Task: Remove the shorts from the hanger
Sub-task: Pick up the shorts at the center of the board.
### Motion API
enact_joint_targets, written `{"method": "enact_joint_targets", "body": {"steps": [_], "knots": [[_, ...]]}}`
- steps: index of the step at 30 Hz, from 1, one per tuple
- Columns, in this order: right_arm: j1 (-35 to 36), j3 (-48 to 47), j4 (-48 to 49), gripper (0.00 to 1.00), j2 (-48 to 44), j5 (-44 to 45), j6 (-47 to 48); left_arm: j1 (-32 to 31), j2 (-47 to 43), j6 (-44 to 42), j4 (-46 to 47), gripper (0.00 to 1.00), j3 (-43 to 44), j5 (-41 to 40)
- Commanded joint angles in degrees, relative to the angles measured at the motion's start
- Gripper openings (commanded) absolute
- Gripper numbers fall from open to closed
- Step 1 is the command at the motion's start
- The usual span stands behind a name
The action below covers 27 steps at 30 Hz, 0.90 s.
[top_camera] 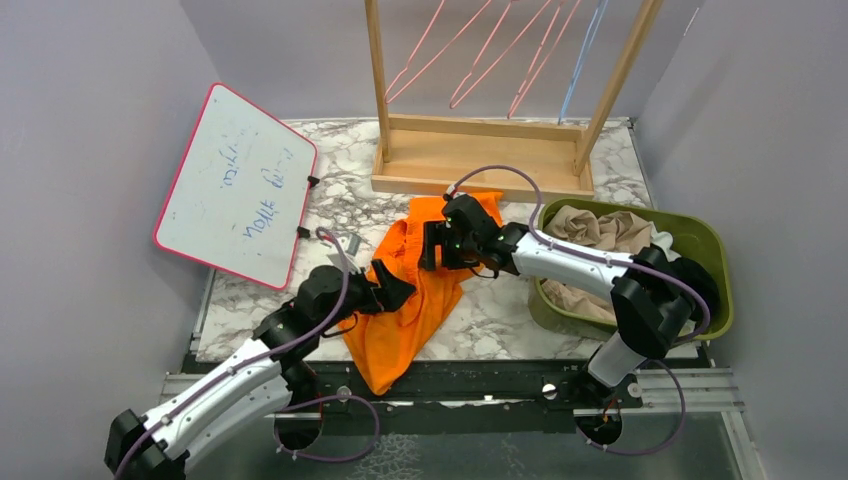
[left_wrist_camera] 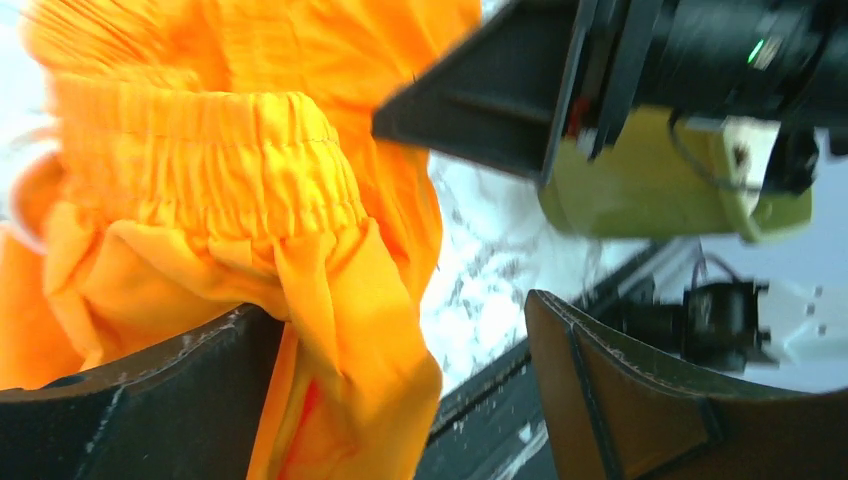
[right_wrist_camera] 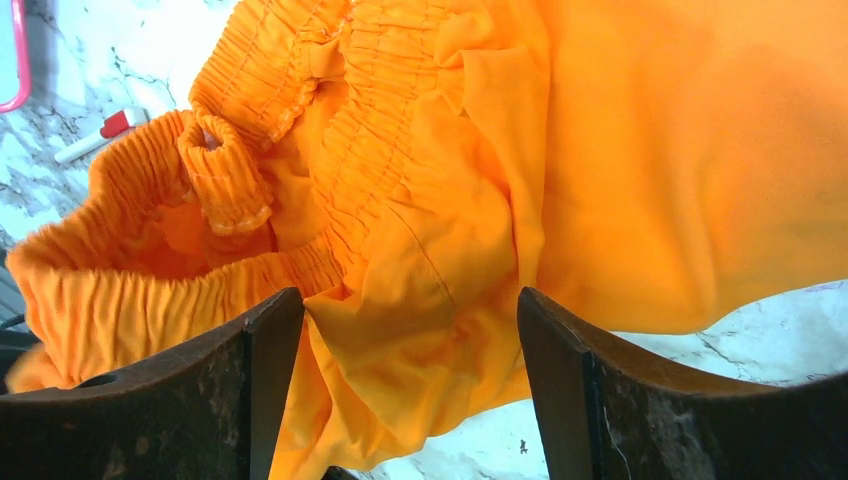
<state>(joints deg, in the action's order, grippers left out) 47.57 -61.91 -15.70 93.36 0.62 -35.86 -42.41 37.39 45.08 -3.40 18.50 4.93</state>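
The orange shorts (top_camera: 420, 285) lie crumpled on the marble table, one leg trailing over the front edge. My left gripper (top_camera: 395, 287) is at their left side, jaws open, with a fold of orange cloth (left_wrist_camera: 330, 330) against the left finger (left_wrist_camera: 150, 400). My right gripper (top_camera: 440, 245) is over their upper part, jaws open, with bunched cloth (right_wrist_camera: 430, 300) between the fingers; the gathered waistband (right_wrist_camera: 250, 130) lies just beyond. Tan shorts (top_camera: 600, 235) lie in the green bin (top_camera: 715, 260). The wire hangers (top_camera: 480, 50) hang bare. White and black shorts are in the bin too.
The wooden rack (top_camera: 480, 160) stands at the back centre. A red-framed whiteboard (top_camera: 235, 185) leans at the left. A marker (right_wrist_camera: 100, 135) lies on the table near the shorts. My right arm's wrist (left_wrist_camera: 640, 90) sits close beside the left gripper.
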Motion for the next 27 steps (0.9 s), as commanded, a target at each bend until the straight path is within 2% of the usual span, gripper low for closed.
{"method": "enact_joint_targets", "body": {"steps": [1,2,3,4,9,13,18,22,27], "knots": [[2.0,-2.8,-1.6,0.81,-1.0,4.1,0.7,-0.1,-8.0,-2.8,-18.1,0.95,5.9,-18.7],[2.8,-3.3,-1.5,0.81,-0.6,5.0,0.8,-0.1,-9.1,-2.8,-19.8,0.97,6.6,-20.8],[3.6,-4.1,-1.7,0.96,-0.1,6.1,0.7,-0.1,-9.8,-3.0,-21.1,0.99,7.2,-23.0],[4.4,-5.1,-2.4,1.00,0.5,7.6,0.6,-0.1,-9.8,-3.7,-21.9,0.99,7.8,-24.4],[6.6,-9.5,-4.6,0.99,2.9,12.7,0.2,-0.1,-4.4,-4.9,-25.8,0.99,10.7,-30.5],[7.0,-11.3,-2.8,0.99,4.1,11.2,0.9,-0.1,-3.2,-2.7,-28.9,0.99,13.1,-36.5],[8.2,-16.8,-4.5,0.99,9.8,10.0,0.5,-0.1,-9.2,5.5,-34.3,0.99,12.7,-43.7],[9.2,-22.8,-8.0,0.99,15.2,11.3,1.1,-0.1,-16.9,10.3,-37.7,0.99,11.1,-45.5],[12.3,-29.1,-14.6,0.99,22.7,19.3,2.4,-0.1,-22.2,11.3,-39.9,0.99,11.3,-45.8]]}}
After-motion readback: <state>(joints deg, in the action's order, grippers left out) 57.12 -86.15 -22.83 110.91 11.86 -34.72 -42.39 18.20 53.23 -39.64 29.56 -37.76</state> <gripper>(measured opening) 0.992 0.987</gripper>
